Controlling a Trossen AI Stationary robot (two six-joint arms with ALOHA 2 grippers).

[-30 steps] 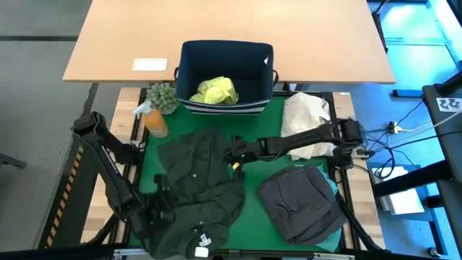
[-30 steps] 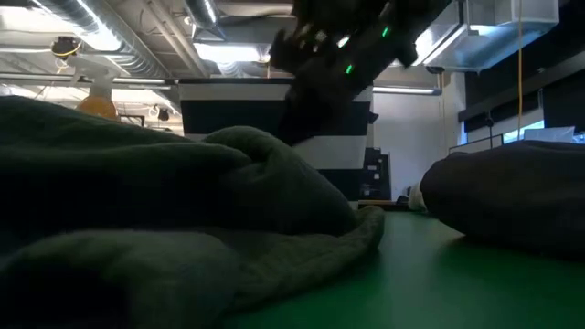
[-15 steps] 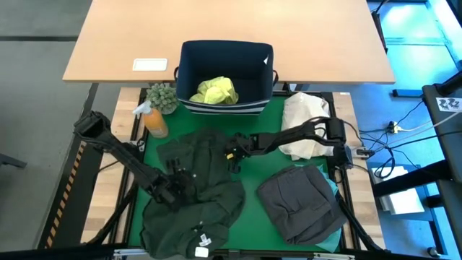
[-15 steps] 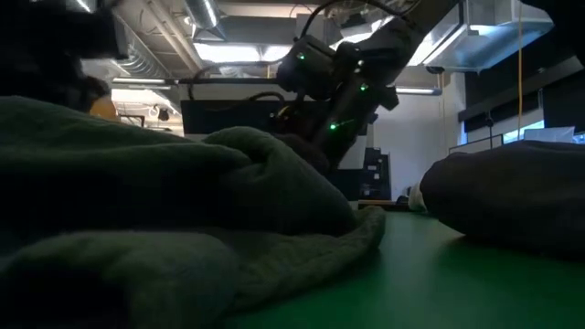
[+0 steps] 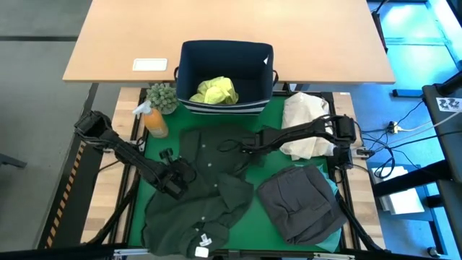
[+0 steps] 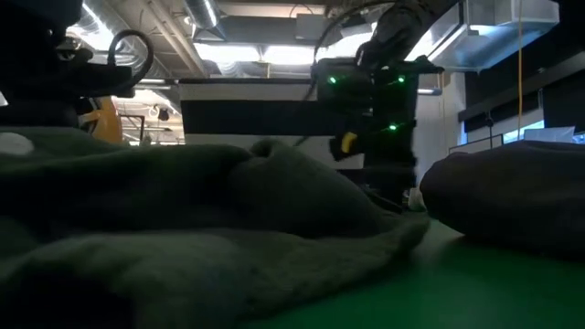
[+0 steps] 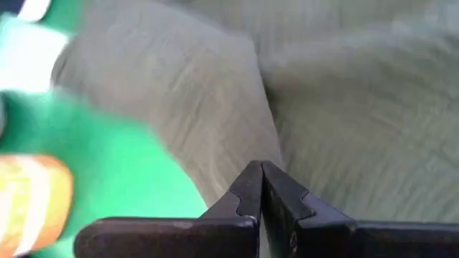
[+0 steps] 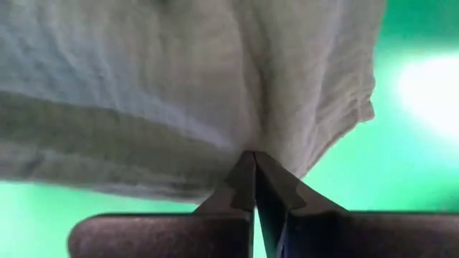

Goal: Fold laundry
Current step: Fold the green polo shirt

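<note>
A dark olive-black shirt lies spread on the green mat and fills the low view's foreground. My left gripper is shut on the shirt's left part. My right gripper is shut on its far right part. A folded charcoal grey garment rests on the mat's right side with a turquoise edge showing under it. The yellow-green shirt lies inside the navy bin. My left gripper pinches a raised fold of the shirt between its two shut fingers, slanting in from the table's left. The rest of the shirt lies on the mat. My right gripper pinches the shirt near its far right edge between the shut fingertips, reaching in from the table's right. The cloth there is lifted off the mat and runs away from the fingers.
A cream-beige cloth bundle lies at the mat's far right, under my right arm. An orange spray bottle and a small plant stand at the far left corner. The bin stands at the far edge. Bare green mat shows between shirt and grey garment.
My left gripper has moved from the shirt's near left part toward the far edge and the right. My right gripper has shifted a little to the right. Between them the shirt's far part has spread out toward the right, while its near part has stayed on the mat.
</note>
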